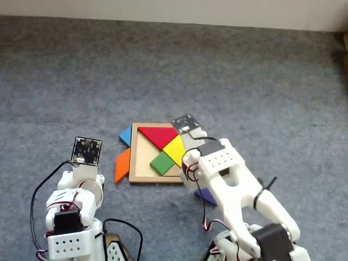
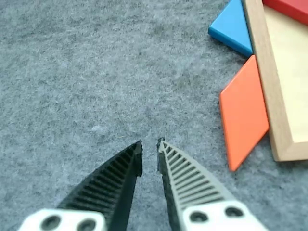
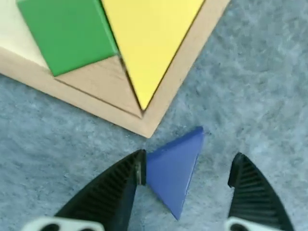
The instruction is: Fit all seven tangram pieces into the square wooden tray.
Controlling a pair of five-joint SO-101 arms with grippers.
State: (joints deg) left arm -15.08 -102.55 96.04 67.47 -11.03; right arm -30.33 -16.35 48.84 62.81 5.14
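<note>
The square wooden tray [image 1: 134, 173] holds a red triangle [image 1: 159, 136], a yellow triangle [image 1: 175, 149] and a green square [image 1: 162, 162]. Outside its left side lie a light blue triangle [image 1: 126, 136] and an orange parallelogram [image 1: 122, 165]. A dark blue triangle [image 3: 172, 168] lies on the carpet just off the tray corner [image 3: 147, 130]. My right gripper [image 3: 188, 161] is open around it, one fingertip [image 3: 138, 163] touching its edge. My left gripper [image 2: 149, 143] hovers over bare carpet, open by a narrow gap, short of the orange parallelogram [image 2: 244, 113].
Grey carpet covers the whole work surface. The right arm [image 1: 234, 190] leans over the tray's near right corner. The left arm [image 1: 76, 209] stands at the near left. Open carpet stretches beyond the tray.
</note>
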